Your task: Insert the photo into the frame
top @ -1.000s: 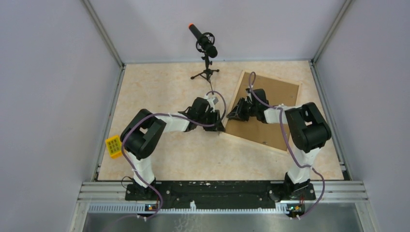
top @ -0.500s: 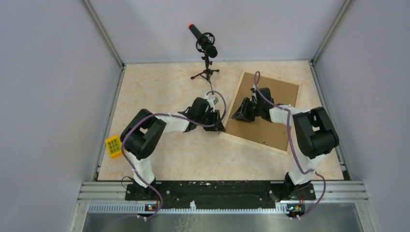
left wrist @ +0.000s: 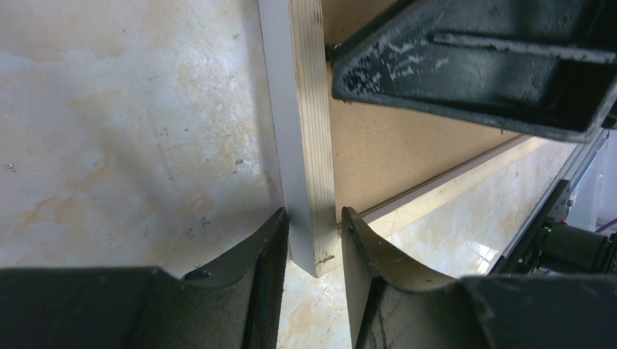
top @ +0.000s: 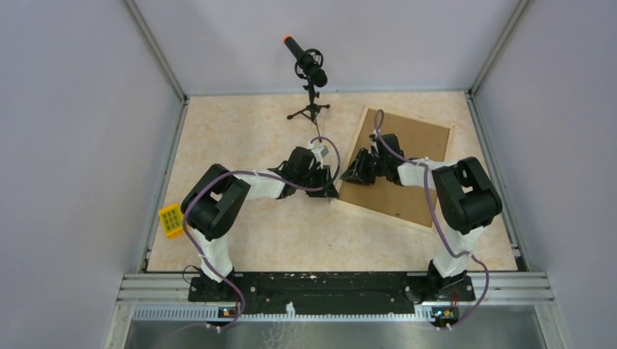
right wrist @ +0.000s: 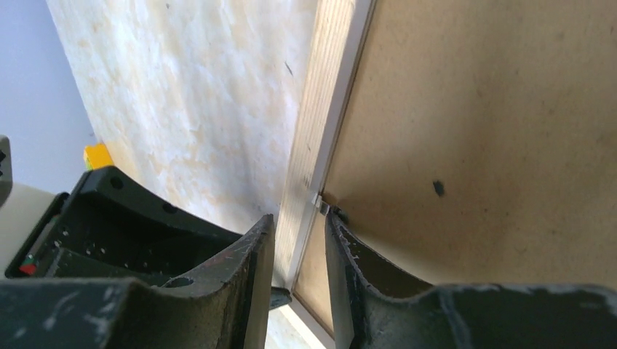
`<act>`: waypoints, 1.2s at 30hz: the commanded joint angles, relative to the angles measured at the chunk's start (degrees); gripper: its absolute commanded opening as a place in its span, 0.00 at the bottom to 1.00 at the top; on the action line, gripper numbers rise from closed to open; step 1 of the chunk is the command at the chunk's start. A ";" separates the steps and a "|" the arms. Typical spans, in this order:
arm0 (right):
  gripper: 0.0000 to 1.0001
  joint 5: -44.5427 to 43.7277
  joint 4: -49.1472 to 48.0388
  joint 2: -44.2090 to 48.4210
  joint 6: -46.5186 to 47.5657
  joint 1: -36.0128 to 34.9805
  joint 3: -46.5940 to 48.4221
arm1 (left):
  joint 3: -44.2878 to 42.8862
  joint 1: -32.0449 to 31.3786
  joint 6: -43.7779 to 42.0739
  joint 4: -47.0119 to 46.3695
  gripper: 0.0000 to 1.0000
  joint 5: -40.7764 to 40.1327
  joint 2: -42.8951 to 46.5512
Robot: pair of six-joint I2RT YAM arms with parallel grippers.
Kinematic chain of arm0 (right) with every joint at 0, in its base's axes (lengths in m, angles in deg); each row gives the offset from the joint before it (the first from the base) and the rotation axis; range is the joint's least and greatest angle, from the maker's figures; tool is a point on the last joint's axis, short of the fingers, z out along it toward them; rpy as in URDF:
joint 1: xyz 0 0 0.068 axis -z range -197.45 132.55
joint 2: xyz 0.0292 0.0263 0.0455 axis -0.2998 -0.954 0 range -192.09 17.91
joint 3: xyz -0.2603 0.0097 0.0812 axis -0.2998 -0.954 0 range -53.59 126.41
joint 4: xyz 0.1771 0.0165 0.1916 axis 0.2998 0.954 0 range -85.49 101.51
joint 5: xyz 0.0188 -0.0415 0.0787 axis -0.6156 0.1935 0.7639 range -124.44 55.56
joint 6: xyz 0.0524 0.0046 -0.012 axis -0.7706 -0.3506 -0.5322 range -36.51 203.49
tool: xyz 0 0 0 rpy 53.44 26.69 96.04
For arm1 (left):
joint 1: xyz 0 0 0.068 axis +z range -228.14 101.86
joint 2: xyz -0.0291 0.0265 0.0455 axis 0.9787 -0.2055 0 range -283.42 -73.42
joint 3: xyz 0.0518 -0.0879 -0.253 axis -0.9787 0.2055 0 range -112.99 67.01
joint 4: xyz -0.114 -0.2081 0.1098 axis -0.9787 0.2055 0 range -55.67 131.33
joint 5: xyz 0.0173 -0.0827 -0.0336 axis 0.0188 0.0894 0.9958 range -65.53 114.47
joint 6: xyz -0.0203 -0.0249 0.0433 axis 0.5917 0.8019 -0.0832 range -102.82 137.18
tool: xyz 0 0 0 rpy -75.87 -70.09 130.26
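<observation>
Jaws: left gripper point(left wrist: 314, 225) clamps the frame point(left wrist: 305, 87) corner, right gripper point(right wrist: 298, 222) unclear; you're probably unfastening the backing board point(right wrist: 473, 109), so pry that clip point(right wrist: 322, 205) next.

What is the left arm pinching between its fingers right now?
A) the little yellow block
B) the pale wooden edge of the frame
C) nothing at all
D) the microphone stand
B: in the left wrist view, the left fingers press on either side of the frame, at a corner of its pale wooden edge.
</observation>
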 commanded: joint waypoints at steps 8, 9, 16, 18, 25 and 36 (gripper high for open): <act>0.33 -1.49 2.36 0.44 0.89 -0.21 3.95 | 2.74 0.04 -2.65 5.98 0.40 -5.07 -3.22; 0.34 -1.42 3.24 2.44 1.23 -0.11 3.60 | 2.82 0.05 -2.73 5.94 0.40 -5.06 -3.13; 0.50 -5.09 15.70 13.31 9.47 6.57 3.11 | 2.15 0.03 -2.23 6.33 0.45 -3.18 -2.82; 0.50 -7.19 18.93 14.30 11.64 8.66 2.89 | 1.88 0.03 -0.94 5.99 0.46 -1.14 -3.12; 0.63 -14.14 26.34 14.78 19.69 9.30 3.05 | 4.90 -1.66 7.12 -1.29 0.46 6.71 -3.86; 0.69 -12.31 10.79 6.23 13.02 12.61 5.20 | 11.91 -10.18 14.99 -2.34 0.61 -0.83 2.80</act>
